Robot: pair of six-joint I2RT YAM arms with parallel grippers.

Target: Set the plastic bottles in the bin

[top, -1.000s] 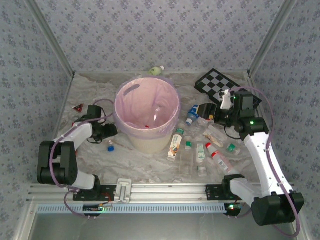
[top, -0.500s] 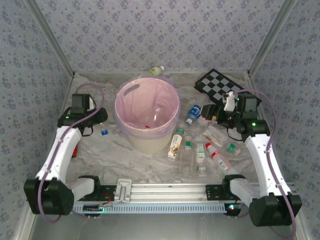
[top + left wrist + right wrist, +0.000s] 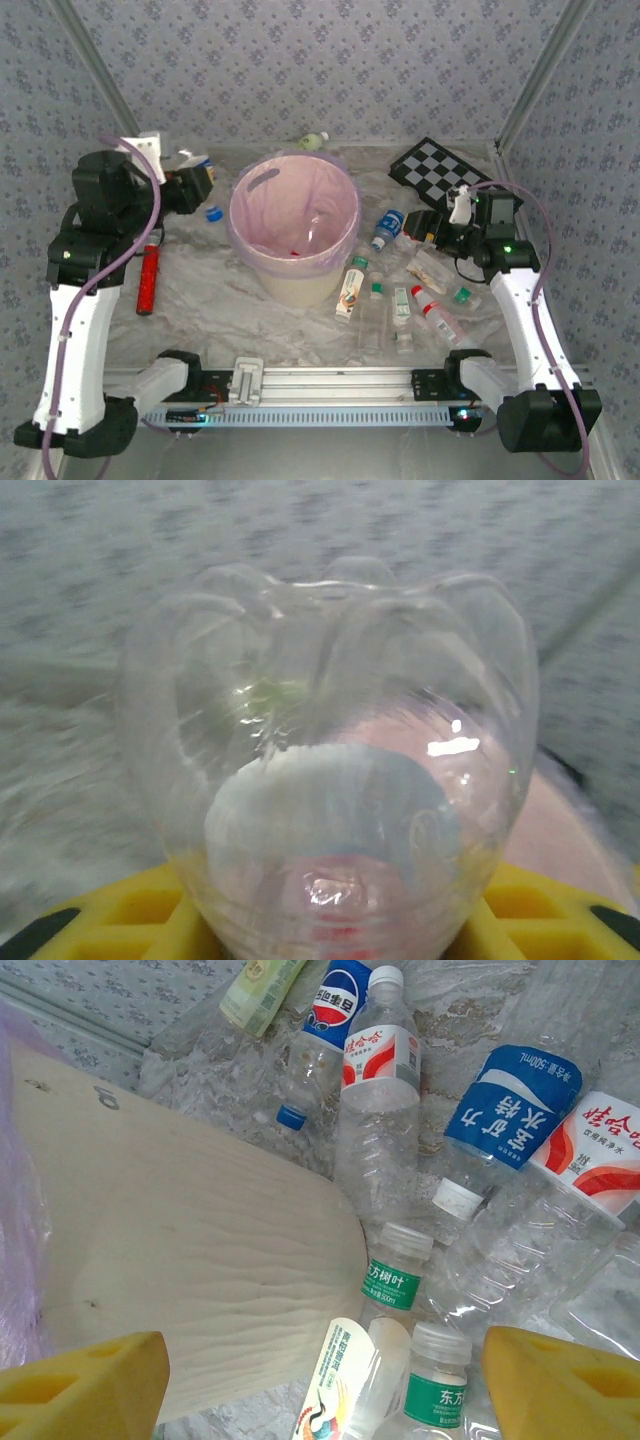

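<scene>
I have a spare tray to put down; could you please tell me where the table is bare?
Bare: the near-left stretch of table, bordered by the bin, the red item and the front rail. Crowded: right of the bin, plastic bottles up to the chequered board.

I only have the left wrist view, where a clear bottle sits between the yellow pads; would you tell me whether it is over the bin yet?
Observer: Not yet: from above, the left gripper holds the bottle raised just left of the bin, not above it.
Operator: Thank you. Is the right arm in the way?
Observer: No, the right gripper hangs open right of the bin, above loose bottles.
Operator: Any bottles elsewhere?
Observer: A pale green bottle lies by the back wall, behind the bin.
</scene>
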